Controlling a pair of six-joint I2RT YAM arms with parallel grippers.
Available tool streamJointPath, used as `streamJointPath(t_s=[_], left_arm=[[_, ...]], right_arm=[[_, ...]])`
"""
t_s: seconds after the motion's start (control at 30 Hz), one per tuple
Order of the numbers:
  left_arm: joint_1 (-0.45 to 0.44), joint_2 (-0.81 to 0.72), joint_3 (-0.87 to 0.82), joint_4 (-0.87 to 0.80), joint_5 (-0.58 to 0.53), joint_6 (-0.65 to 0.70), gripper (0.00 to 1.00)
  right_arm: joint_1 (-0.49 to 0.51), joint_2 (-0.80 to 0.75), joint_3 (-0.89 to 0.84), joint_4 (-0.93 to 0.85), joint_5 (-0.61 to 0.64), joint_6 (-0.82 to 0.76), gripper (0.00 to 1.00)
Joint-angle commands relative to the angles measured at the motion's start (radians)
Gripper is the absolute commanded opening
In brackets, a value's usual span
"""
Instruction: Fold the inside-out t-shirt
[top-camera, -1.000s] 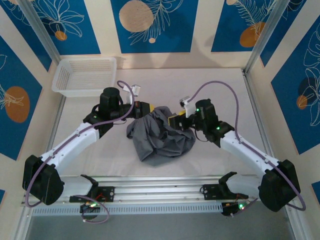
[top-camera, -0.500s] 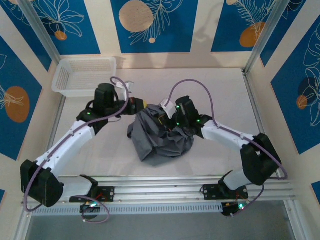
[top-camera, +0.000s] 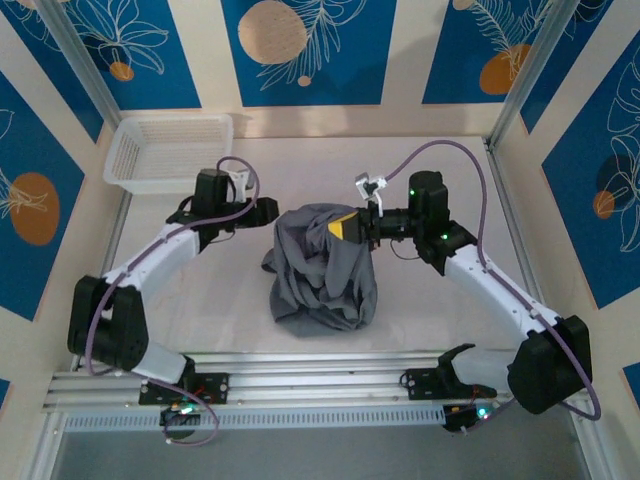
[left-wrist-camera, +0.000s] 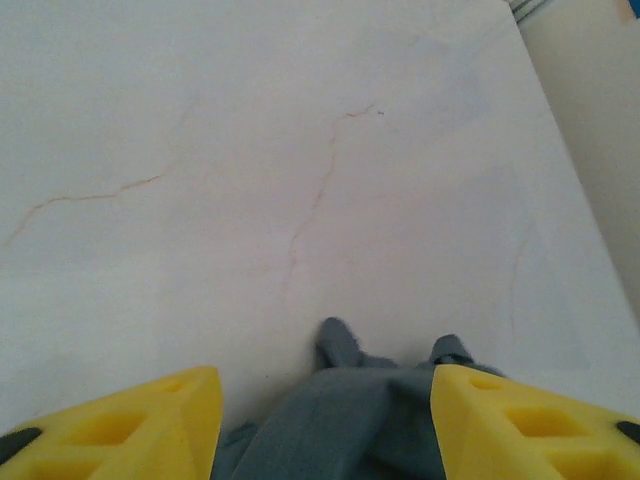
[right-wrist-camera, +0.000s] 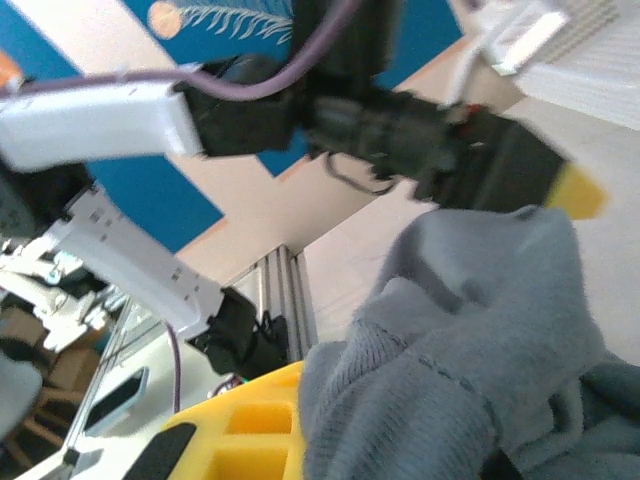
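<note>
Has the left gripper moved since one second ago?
Yes. The left gripper has opened and drawn back to the left, from the t-shirt toward the white basket.

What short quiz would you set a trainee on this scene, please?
1. True or false: the left gripper is clamped shut on the t-shirt.
2. Where does the white mesh basket stand? A) at the far-left corner of the table; B) on top of the t-shirt; C) at the near-right edge.
3. Which gripper is shut on the bunched grey fabric?

Key
1. False: its yellow fingers stand wide apart, with the fabric lying loose below them.
2. A.
3. The right gripper, at the top of the heap.
</note>
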Motion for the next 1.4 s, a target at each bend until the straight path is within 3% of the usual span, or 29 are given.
streamJointPath(t_s=[0.0,0.13,0.23,0.4,0.53,0.6,0.63,0.7,0.8,0.97,1.03,1.1,1.17,1.23,1.37], left_arm=[[-0.013,-0.209,-0.065,-0.035,-0.078,0.011,0.59],[-0.150,-0.410,-0.180,-0.055,-0.154,-0.148,0.60],[-0.298,-0.440,-0.242,0.010,-0.182,-0.281,0.59],[-0.416,-0.268,-0.258,0.221,-0.110,-0.433,0.59],[-0.422,-0.096,-0.191,0.378,-0.038,-0.461,0.80],[-0.421,-0.044,-0.162,0.395,-0.081,-0.470,0.81],[-0.418,-0.026,-0.156,0.407,-0.105,-0.484,0.78],[-0.414,-0.014,-0.156,0.459,-0.113,-0.502,0.56],[-0.395,-0.043,-0.146,0.466,-0.094,-0.494,0.01],[-0.274,-0.217,-0.132,0.313,-0.043,-0.418,0.00],[-0.212,-0.314,-0.089,0.118,-0.094,-0.258,0.00],[-0.176,-0.375,-0.035,-0.085,-0.142,-0.062,0.00],[-0.159,-0.379,-0.005,-0.169,-0.040,0.052,0.00],[-0.159,-0.363,-0.011,-0.173,0.099,0.082,0.00],[-0.160,-0.362,-0.091,-0.032,0.255,0.009,0.00]], right_arm=[[-0.033,0.031,0.034,0.014,0.053,0.107,0.00],[-0.048,0.055,0.037,0.002,0.120,0.117,0.00],[-0.048,0.068,0.039,0.015,0.119,0.119,0.00],[-0.043,0.071,0.042,0.017,0.144,0.118,0.00],[-0.027,0.068,0.051,-0.022,0.141,0.093,0.00],[-0.020,0.069,0.054,-0.041,0.132,0.088,0.00],[-0.017,0.068,0.053,-0.043,0.125,0.089,0.00],[-0.017,0.065,0.048,-0.048,0.125,0.099,0.00],[-0.041,0.067,0.027,-0.062,0.181,0.127,0.00],[-0.156,0.099,-0.089,-0.039,0.281,0.203,0.00],[-0.180,0.120,-0.154,0.016,0.241,0.196,0.02],[-0.178,0.147,-0.165,0.011,0.142,0.188,0.17],[-0.157,0.156,-0.147,-0.035,0.067,0.175,0.31],[-0.139,0.138,-0.133,-0.076,0.068,0.146,0.40],[-0.087,0.029,-0.119,-0.079,0.218,0.067,0.51]])
